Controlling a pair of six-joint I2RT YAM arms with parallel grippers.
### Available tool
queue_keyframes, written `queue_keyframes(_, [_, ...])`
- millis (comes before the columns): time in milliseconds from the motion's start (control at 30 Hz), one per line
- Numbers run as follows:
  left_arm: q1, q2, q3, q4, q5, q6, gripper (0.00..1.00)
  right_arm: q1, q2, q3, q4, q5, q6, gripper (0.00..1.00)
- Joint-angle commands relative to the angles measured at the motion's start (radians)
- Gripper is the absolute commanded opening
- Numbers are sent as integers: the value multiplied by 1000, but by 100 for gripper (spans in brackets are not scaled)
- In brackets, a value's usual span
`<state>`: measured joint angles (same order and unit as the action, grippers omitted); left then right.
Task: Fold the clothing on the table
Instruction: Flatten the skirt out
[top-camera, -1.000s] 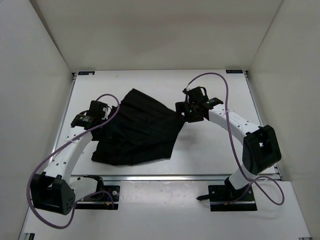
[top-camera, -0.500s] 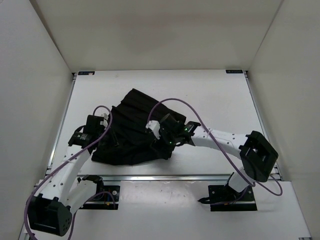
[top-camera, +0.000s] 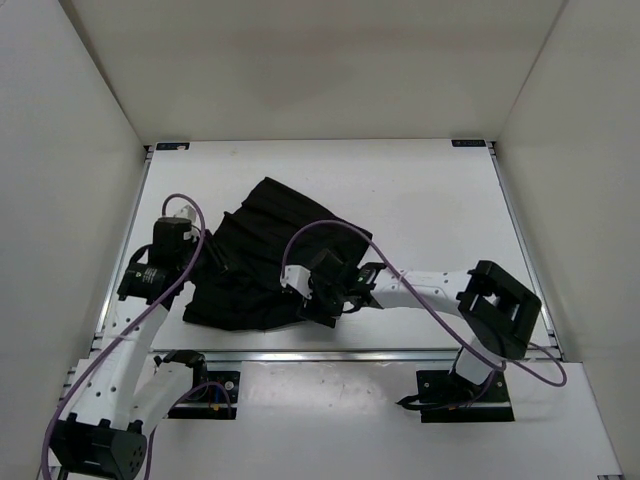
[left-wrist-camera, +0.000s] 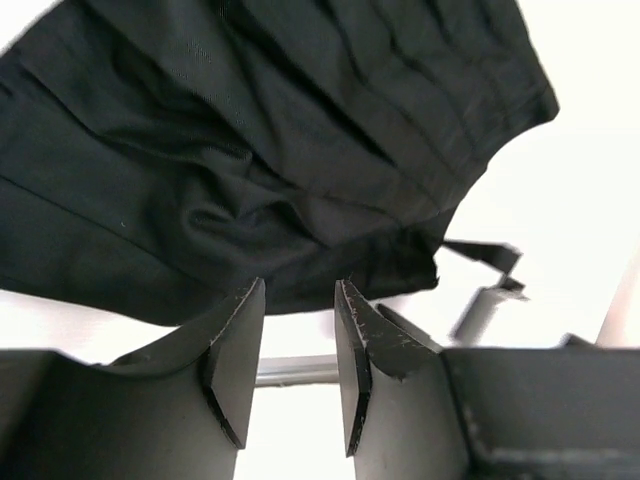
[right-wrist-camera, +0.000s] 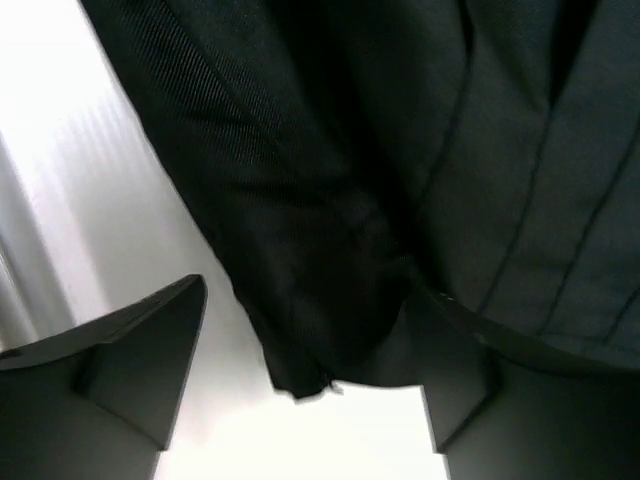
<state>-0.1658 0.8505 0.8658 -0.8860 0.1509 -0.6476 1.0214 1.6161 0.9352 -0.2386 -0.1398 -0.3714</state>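
Straddling near hem of clothing (top-camera: 262, 240), right gripper (right-wrist-camera: 310, 300) stood wide apart, clamping nothing. Left gripper (left-wrist-camera: 298, 290) narrowly parted, empty, at clothing's left edge. Clothing lay left-centre on table (top-camera: 430, 190), hem near, one corner pointing far.

The right gripper (right-wrist-camera: 310, 290) hangs with its two dark, wedge-shaped fingers (right-wrist-camera: 130, 350) spread wide at the edge of a black pleated skirt of soft matte fabric (right-wrist-camera: 400, 130), which fills the top and right of the frame. A folded corner of the cloth drops into the gap, clear of the finger at frame left; contact with the other finger cannot be made out. The flat white tabletop (right-wrist-camera: 70, 170) shows at left and below the hem.
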Motion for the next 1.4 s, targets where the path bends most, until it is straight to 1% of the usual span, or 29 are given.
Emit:
queue_keyframes(0, [9,-33,105,-34,-88,2,45,20,56,46,67,43,-75,69])
queue_keyframes(33, [-1,-34,134,-40,-117,8,46,26,67,59,53,30,-81,50])
queue_keyframes(67, [-6,-36,142,-57,-146,17,47,22,99,88,17,22,-87,34])
queue_keyframes(100, [-11,-31,191,-76,-149,20,47,26,123,108,-28,22,-86,0])
queue_keyframes(233, [-14,-28,277,-113,-230,20,46,14,159,203,-71,25,3,0])
queue_keyframes(333, [-15,-56,350,-123,-321,-4,44,-3,228,436,-137,34,72,0])
queue_keyframes(367, [-18,-65,377,-129,-352,-13,44,-13,273,585,-199,29,107,0])
queue_keyframes(400, [-35,-70,419,-149,-403,-12,44,-32,315,764,-255,-4,164,0])
queue_keyframes(433, [-72,-70,459,-162,-492,-27,43,-93,349,919,-277,-42,252,0])
queue_keyframes(467, [-84,-73,514,-171,-523,-29,42,-122,349,963,-266,-93,316,0])
queue_keyframes(500, [-95,-73,536,-182,-543,-32,42,-160,328,1005,-221,-125,477,0])
queue_keyframes(533, [-127,-71,576,-195,-604,-34,41,-232,302,1014,-206,-185,552,0])
queue_keyframes(567, [-190,-73,605,-206,-676,-49,40,-335,256,998,-152,-229,742,0])
queue_keyframes(600, [-190,-68,613,-212,-677,-50,40,-336,220,973,-139,-236,800,0])
queue_keyframes(633, [-234,-61,624,-225,-709,-49,39,-389,133,873,-87,-200,848,0])
queue_keyframes(667, [-268,-47,624,-225,-714,-53,38,-450,23,726,-11,-170,997,0])
queue_keyframes(700, [-277,-42,615,-232,-690,-41,37,-530,-25,649,24,-167,1064,0])
queue_keyframes(733, [-270,-24,593,-214,-671,-28,38,-578,-112,484,72,-182,1185,0])
queue_keyframes(767, [-236,-18,576,-205,-600,0,39,-671,-140,415,90,-251,1227,0])
queue_keyframes(800, [-207,-11,535,-177,-508,29,40,-742,-194,287,87,-282,1265,0])
queue_keyframes(833, [-199,-5,483,-147,-475,34,39,-774,-224,196,46,-325,1244,0])
queue_keyframes(867, [-198,-2,431,-134,-409,28,41,-818,-237,153,16,-360,1224,0])
queue_keyframes(933, [-190,34,354,-79,-303,38,42,-868,-277,1,-77,-394,1168,0])
queue_keyframes(1000, [-186,92,273,-39,-155,52,36,-902,-332,-129,-113,-393,1116,0])
queue_keyframes(1067, [-228,143,173,15,-117,29,34,-922,-369,-240,-130,-391,1092,0])
queue_keyframes(1133, [-293,215,125,90,-111,5,38,-942,-407,-361,-79,-405,1104,1])
queue_keyframes(1200, [-377,271,99,142,-105,-33,40,-949,-427,-413,-44,-425,1121,0])
queue_keyframes(1267, [-452,343,69,200,-102,-66,42,-936,-423,-417,-13,-413,1125,0])
queue_keyframes(1367, [-508,421,26,274,-77,-144,48,-928,-397,-391,-8,-415,1115,0])
